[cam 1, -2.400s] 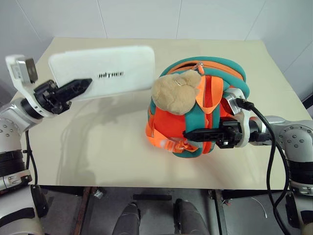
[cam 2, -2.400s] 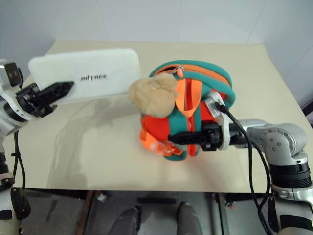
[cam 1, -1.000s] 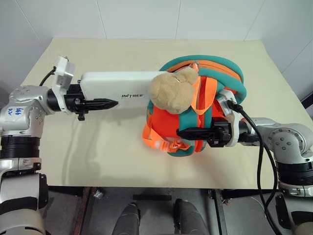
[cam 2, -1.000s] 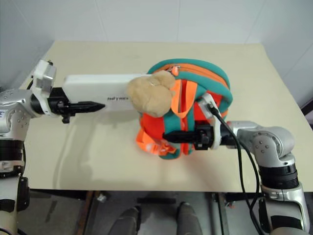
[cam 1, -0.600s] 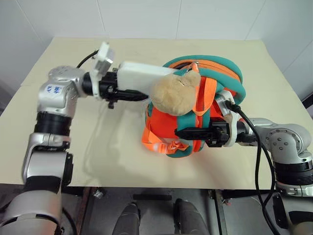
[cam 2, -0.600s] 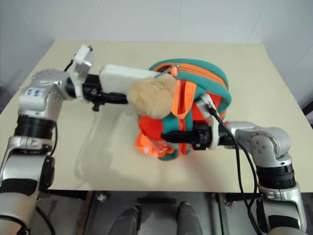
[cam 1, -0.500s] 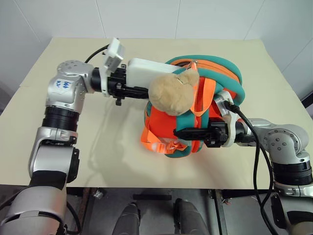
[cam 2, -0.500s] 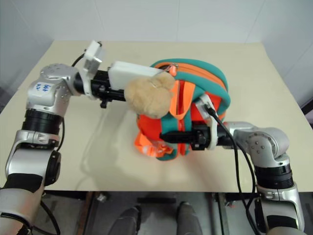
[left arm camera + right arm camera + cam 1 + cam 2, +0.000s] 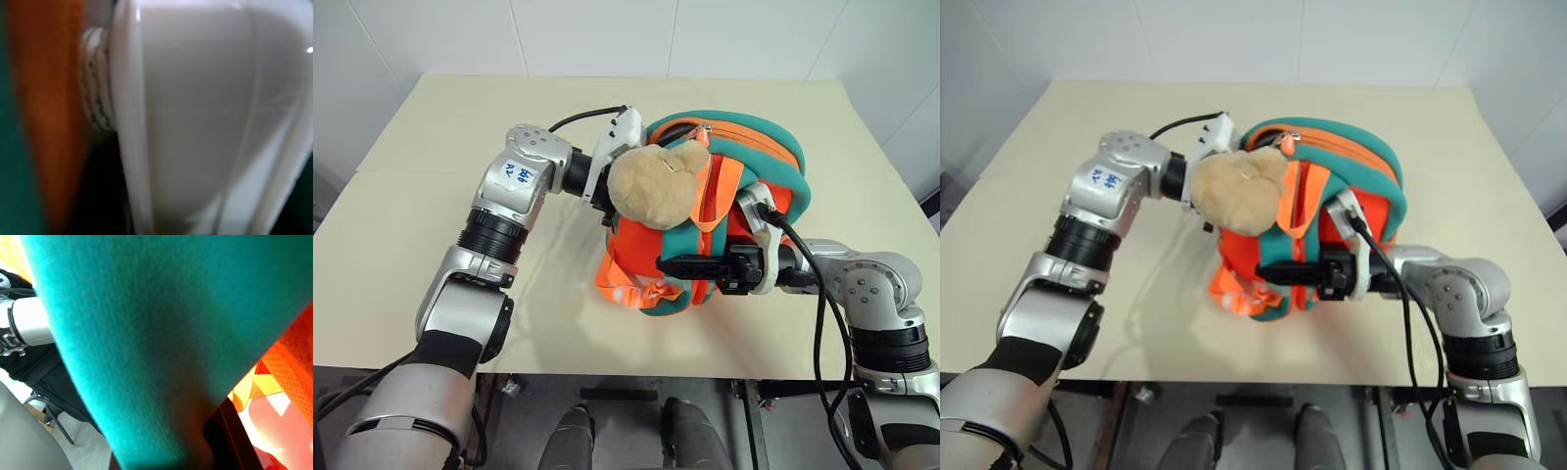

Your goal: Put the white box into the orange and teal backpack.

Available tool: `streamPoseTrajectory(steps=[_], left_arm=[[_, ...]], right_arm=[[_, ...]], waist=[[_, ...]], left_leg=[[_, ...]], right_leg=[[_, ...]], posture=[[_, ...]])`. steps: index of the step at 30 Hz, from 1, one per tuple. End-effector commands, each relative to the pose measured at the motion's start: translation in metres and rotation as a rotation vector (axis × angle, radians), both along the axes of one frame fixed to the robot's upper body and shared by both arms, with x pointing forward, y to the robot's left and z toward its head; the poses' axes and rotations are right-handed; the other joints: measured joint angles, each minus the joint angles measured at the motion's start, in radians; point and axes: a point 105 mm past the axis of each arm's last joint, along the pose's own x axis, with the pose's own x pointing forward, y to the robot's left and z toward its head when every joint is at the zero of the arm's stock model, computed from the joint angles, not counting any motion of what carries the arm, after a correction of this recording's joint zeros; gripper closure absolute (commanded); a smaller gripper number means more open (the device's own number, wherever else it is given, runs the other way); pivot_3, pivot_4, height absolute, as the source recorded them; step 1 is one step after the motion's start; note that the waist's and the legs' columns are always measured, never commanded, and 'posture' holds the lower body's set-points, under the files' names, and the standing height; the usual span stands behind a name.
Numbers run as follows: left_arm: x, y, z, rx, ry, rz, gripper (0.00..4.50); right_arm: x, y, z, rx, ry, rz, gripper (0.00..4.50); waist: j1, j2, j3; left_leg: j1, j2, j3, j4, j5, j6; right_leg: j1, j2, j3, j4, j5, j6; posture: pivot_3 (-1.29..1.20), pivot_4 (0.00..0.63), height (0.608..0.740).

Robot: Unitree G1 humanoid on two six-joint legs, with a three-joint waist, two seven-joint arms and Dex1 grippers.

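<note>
**Left wrist view catches the box going into the bag**

Left wrist view is the one place the white box [image 9: 195,117] can be seen, close against orange fabric and a pale zipper edge, so it appears to sit in or at the bag's mouth; from the head views the left gripper [image 9: 607,186] reaches in behind the tan plush toy [image 9: 658,186], and whether its fingers are apart or clamped on the box I cannot tell; the orange and teal backpack [image 9: 759,137] stands upright in the middle of the cream surface [image 9: 440,127]; on the right, the right gripper [image 9: 690,266] lies level across the bag's front with its fingers together, seemingly pinching a teal strap, which the right wrist view shows as a broad teal band.

Judged from this, insertion is under way; the next move calls for pushing the box fully down inside, then letting go and drawing the left arm out without snagging the toy or the opening.
</note>
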Motion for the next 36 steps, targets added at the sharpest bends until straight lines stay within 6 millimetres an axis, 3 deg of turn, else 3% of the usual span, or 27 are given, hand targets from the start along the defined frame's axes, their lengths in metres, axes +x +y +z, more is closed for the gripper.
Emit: streamPoseTrajectory(steps=[1, 5, 9, 15, 20, 28, 32, 36], left_arm=[[-0.020, -0.015, 0.018, -0.014, -0.066, -0.108, 2.18], [-0.020, -0.002, 0.025, -0.053, -0.053, -0.066, 0.97], [-0.021, 0.026, 0.031, -0.070, -0.038, -0.041, 0.01], [-0.025, 0.055, 0.045, -0.111, -0.019, -0.028, 0.01], [-0.026, 0.068, 0.045, -0.122, -0.014, -0.018, 0.01], [-0.041, 0.115, 0.046, -0.153, 0.082, 0.008, 0.01], [-0.048, 0.139, 0.064, -0.224, 0.089, 0.057, 0.01], [-0.058, 0.148, 0.085, -0.323, 0.092, 0.050, 0.01]], right_arm=[[-0.006, 0.006, 0.004, 0.011, -0.033, 0.023, 4.37], [-0.007, 0.005, 0.002, 0.012, -0.031, 0.009, 4.37], [-0.007, 0.004, 0.001, 0.014, -0.029, 0.003, 4.37], [-0.005, 0.005, 0.000, 0.014, -0.028, 0.002, 4.37], [-0.003, 0.006, 0.000, 0.013, -0.030, 0.001, 4.37], [-0.002, 0.004, -0.002, 0.001, -0.037, -0.023, 4.37], [-0.002, 0.003, -0.003, 0.000, -0.039, -0.035, 4.37], [0.000, 0.002, -0.004, -0.001, -0.039, -0.046, 4.37]], waist=[[-0.001, 0.000, 0.000], [-0.005, 0.000, 0.000], [-0.006, 0.000, 0.000], [-0.002, 0.000, 0.000], [-0.003, 0.000, 0.000], [-0.010, 0.000, 0.000], [-0.009, 0.000, 0.000], [-0.008, 0.000, 0.000]], left_leg=[[0.000, 0.000, 0.000, 0.000, 0.000, 0.000], [0.000, 0.000, 0.000, 0.000, 0.000, 0.000], [0.000, 0.000, 0.000, 0.000, 0.000, 0.000], [0.000, 0.000, 0.000, 0.000, 0.000, 0.000], [0.000, 0.000, 0.000, 0.000, 0.000, 0.000], [0.000, 0.001, 0.000, 0.000, 0.000, 0.000], [0.001, 0.001, 0.000, 0.000, 0.000, 0.000], [0.001, 0.001, 0.000, 0.000, 0.000, 0.000]], right_leg=[[0.000, 0.000, 0.000, 0.000, 0.000, 0.000], [0.000, 0.000, 0.000, 0.001, 0.000, 0.000], [-0.001, 0.000, 0.000, 0.001, 0.000, 0.000], [-0.001, 0.000, 0.000, 0.001, 0.000, 0.000], [-0.001, 0.000, 0.000, 0.003, 0.000, 0.000], [-0.001, 0.000, 0.000, 0.006, 0.000, 0.000], [-0.001, 0.000, 0.000, 0.006, 0.000, -0.001], [-0.001, 0.000, 0.000, 0.006, 0.000, -0.001]], posture=[[0.00, 0.150, 0.740], [0.00, 0.150, 0.740], [0.00, 0.150, 0.740], [0.00, 0.150, 0.740], [0.00, 0.150, 0.740], [0.00, 0.150, 0.740], [0.00, 0.150, 0.740], [0.00, 0.150, 0.740]])
